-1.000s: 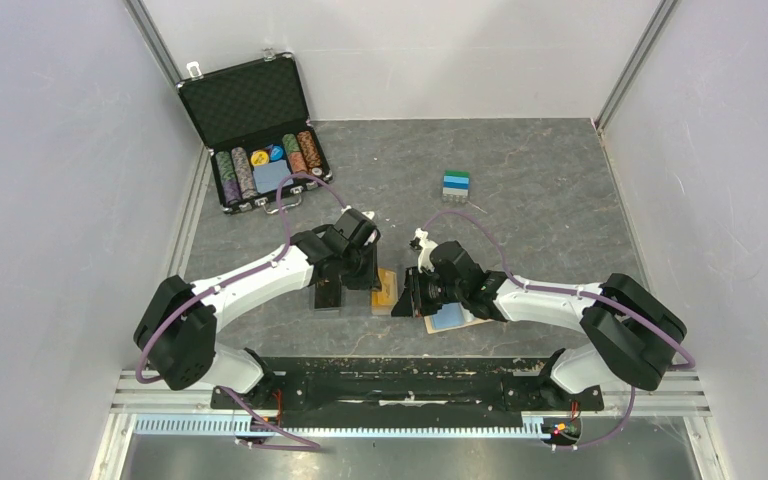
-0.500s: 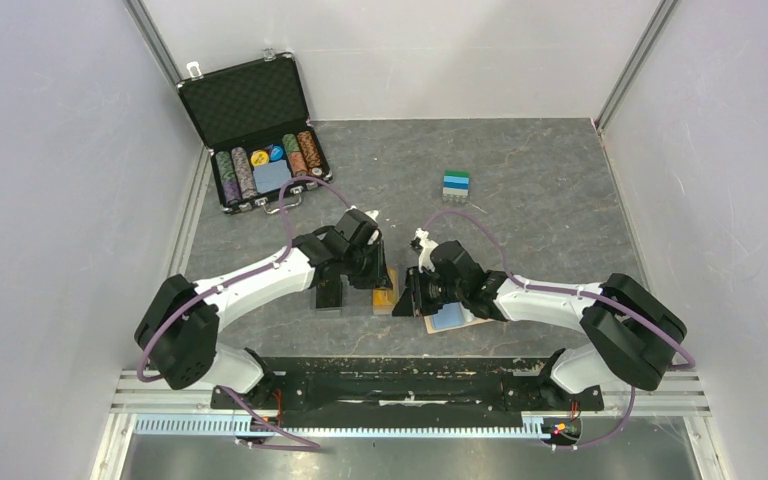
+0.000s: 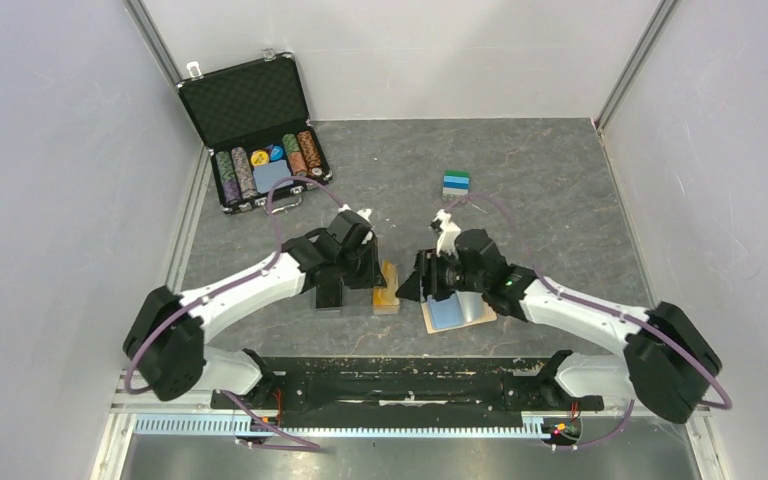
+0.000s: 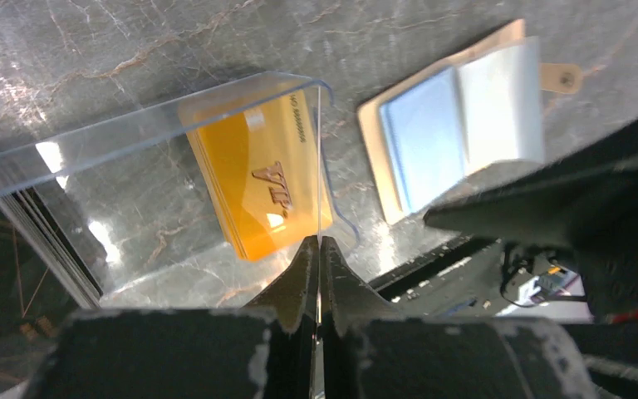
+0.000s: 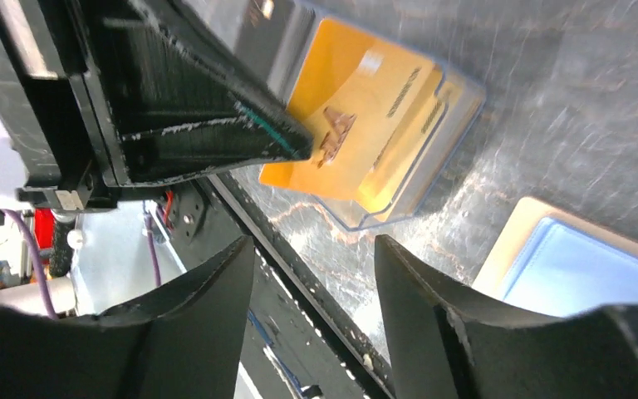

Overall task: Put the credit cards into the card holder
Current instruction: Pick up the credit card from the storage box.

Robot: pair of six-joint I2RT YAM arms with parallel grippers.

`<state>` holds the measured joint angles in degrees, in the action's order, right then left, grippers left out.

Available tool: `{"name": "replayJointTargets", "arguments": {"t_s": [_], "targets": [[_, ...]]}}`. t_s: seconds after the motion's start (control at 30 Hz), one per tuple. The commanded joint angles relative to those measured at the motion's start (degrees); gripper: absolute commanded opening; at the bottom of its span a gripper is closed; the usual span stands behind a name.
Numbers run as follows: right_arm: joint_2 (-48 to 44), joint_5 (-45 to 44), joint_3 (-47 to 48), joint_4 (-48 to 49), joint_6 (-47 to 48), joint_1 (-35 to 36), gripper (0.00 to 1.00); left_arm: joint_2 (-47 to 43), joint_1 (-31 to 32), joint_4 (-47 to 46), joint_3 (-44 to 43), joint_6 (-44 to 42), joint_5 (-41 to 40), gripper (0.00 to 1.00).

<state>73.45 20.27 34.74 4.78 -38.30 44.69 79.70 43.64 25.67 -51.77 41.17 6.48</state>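
Observation:
The tan card holder (image 3: pixel 457 316) lies open near the front edge, with a blue credit card (image 3: pixel 449 314) in it. In the left wrist view the holder (image 4: pixel 371 125) shows the blue card (image 4: pixel 419 137), a pale sleeve and its snap tab (image 4: pixel 561 77). My left gripper (image 4: pixel 320 243) is shut on an orange card over a small orange box (image 4: pixel 262 179). In the top view the left gripper (image 3: pixel 372 275) stands beside the orange box (image 3: pixel 387 290). My right gripper (image 5: pixel 314 249) is open and empty, between the orange box (image 5: pixel 357 125) and the holder (image 5: pixel 586 266).
A black box base (image 3: pixel 328 296) lies left of the orange box. An open black chip case (image 3: pixel 255 120) stands at the back left. A small blue, green and white stack (image 3: pixel 456 183) lies at mid back. The black front rail (image 3: pixel 410 380) runs close in front of the holder.
My right gripper has lifted off the card holder and drawn back to the right, uncovering the blue card. My left gripper has shifted slightly and holds the orange card.

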Motion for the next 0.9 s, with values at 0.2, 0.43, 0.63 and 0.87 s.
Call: {"name": "replayJointTargets", "arguments": {"t_s": [0.2,0.43,0.63,0.87], "targets": [[-11.41,12.56,-0.41,1.49,0.9,-10.23,0.83,-21.19,0.11,-13.4,8.26,7.27,8.08,0.02],[-14.03,21.22,-2.35,14.26,-9.38,-11.9,0.69,-27.06,0.02,-25.28,13.24,12.28,16.44,0.02],[-13.87,23.31,-4.41,22.18,-14.94,-11.9,0.46,-27.47,0.04,-31.02,14.83,14.8,19.47,0.02],[-13.43,25.17,-7.04,30.76,-19.96,-11.9,0.0,-27.29,0.09,-32.2,16.18,16.08,19.42,0.2]]}}
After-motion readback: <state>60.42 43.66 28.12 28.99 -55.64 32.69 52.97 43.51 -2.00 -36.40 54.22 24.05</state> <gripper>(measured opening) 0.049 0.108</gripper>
